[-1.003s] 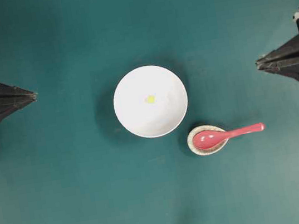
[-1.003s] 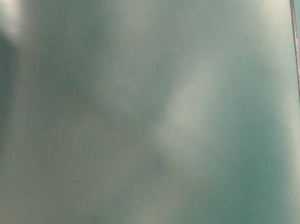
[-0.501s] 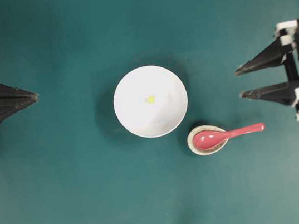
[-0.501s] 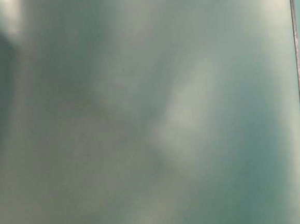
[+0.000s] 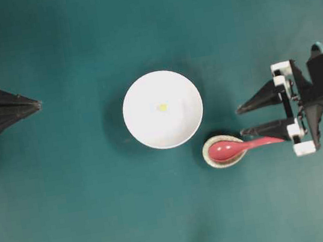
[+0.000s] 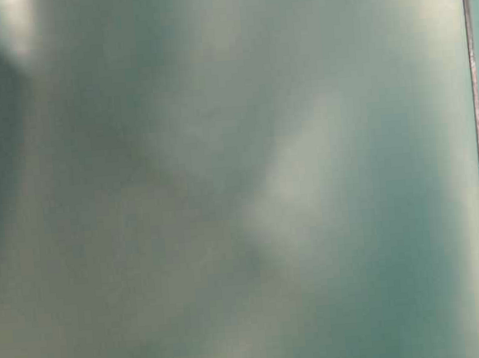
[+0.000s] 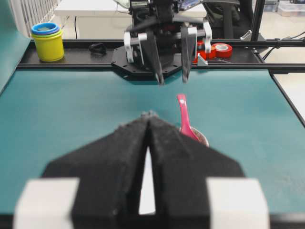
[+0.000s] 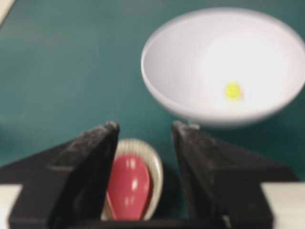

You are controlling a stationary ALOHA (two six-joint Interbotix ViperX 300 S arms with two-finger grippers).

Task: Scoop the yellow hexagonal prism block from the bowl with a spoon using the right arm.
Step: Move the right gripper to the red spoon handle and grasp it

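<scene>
Overhead view: right gripper wide open above the spoon handle (height apparently unclear).

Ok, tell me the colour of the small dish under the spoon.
Speckled cream dish, clearest in the overhead view.

The right hand is extended toward the spoon, jaws spread wide, fingertips above the handle end; one finger lies over the handle, and nothing is gripped. The left hand is at the side far from the spoon, jaws pressed together, holding nothing.
</scene>
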